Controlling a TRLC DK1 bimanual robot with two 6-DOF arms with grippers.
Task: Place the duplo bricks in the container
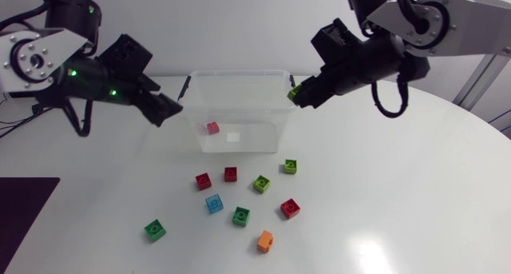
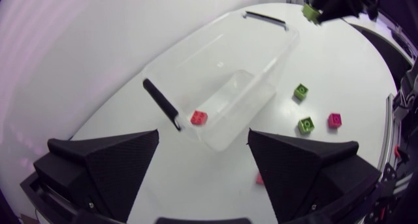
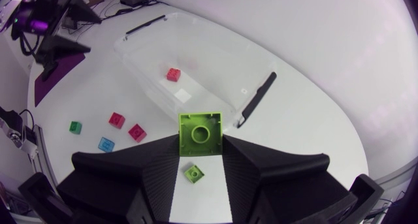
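Observation:
A clear plastic container [image 1: 239,74] stands at mid-table with one red brick [image 1: 212,128] lying inside it. My left gripper [image 1: 169,111] hovers open and empty just off the container's left end; in its wrist view the container [image 2: 189,51] and the red brick [image 2: 199,117] lie ahead of its spread fingers [image 2: 104,172]. My right gripper [image 1: 299,94] is shut on a lime green brick [image 1: 295,92] over the container's right end. The right wrist view shows that brick [image 3: 200,129] pinched between the fingers, hollow underside up.
Loose bricks lie in front of the container: two red [image 1: 203,180] [image 1: 231,174], two lime green [image 1: 261,183], blue [image 1: 214,203], green [image 1: 241,216], red [image 1: 291,208], orange [image 1: 266,241], and green [image 1: 155,230] apart at the left.

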